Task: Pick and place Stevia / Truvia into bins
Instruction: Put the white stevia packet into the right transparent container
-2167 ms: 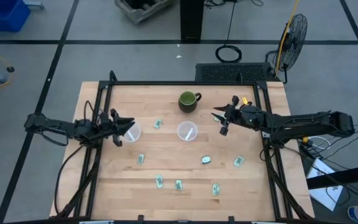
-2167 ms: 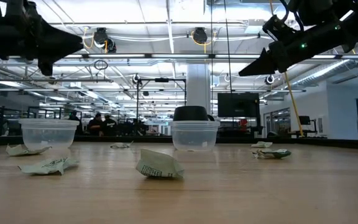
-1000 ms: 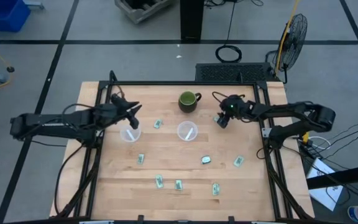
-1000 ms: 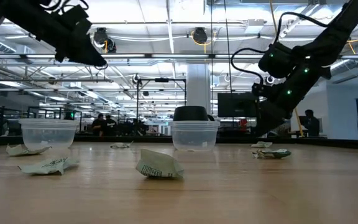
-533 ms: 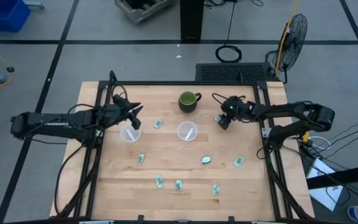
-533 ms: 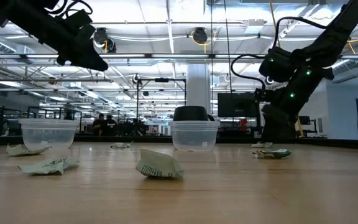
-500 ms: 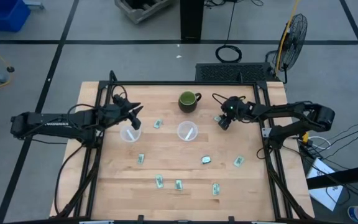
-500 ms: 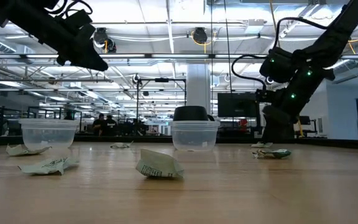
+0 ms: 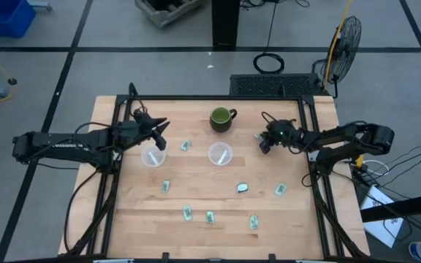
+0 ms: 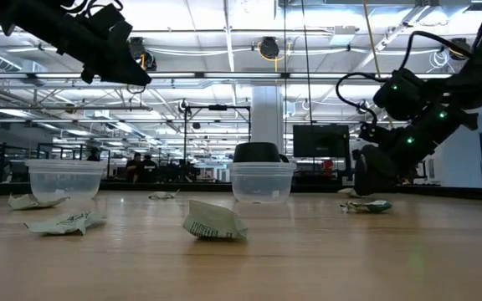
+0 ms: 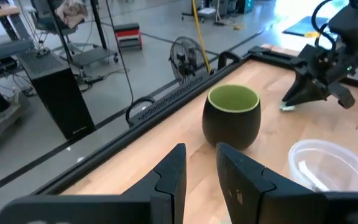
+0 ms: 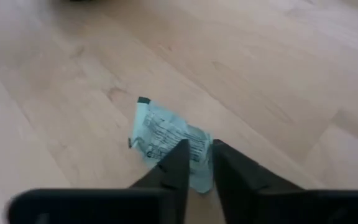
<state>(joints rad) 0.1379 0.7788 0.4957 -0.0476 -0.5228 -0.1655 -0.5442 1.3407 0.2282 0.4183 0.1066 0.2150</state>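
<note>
From above, you have the right pincer point(image 9: 264, 143) low over the worktop point(image 9: 298, 219), right of the mug point(image 9: 221, 117), with one sachet point(image 9: 257, 137) just beside its tip on the mug side. The left pincer point(image 9: 159, 131) hangs behind the left cup point(image 9: 153, 156), well apart from any sachet, so the right arm is the nearer one. The middle cup point(image 9: 220, 154) lies between the two arms. Six more sachets are scattered toward the front edge, and one lies between the cups.

At worktop level, the right pincer point(image 10: 373, 180) sits nearly down on the wood behind a crumpled sachet point(image 10: 366, 206); the left pincer point(image 10: 132, 75) is high above its cup point(image 10: 65, 179).

Your left wrist view shows its fingers point(image 11: 173, 174) narrow and empty, pointing at the mug point(image 11: 232, 116).

Your right wrist view gives the key relation: the sachet point(image 12: 166, 140) lies flat directly ahead, its near end under the fingers point(image 12: 178, 163), its long axis slanting across their line. The fingers stand close together and appear to grip nothing yet.

Compared with half a second ago, your right arm has dropped and drawn back slightly toward its own side; the left has barely moved.
</note>
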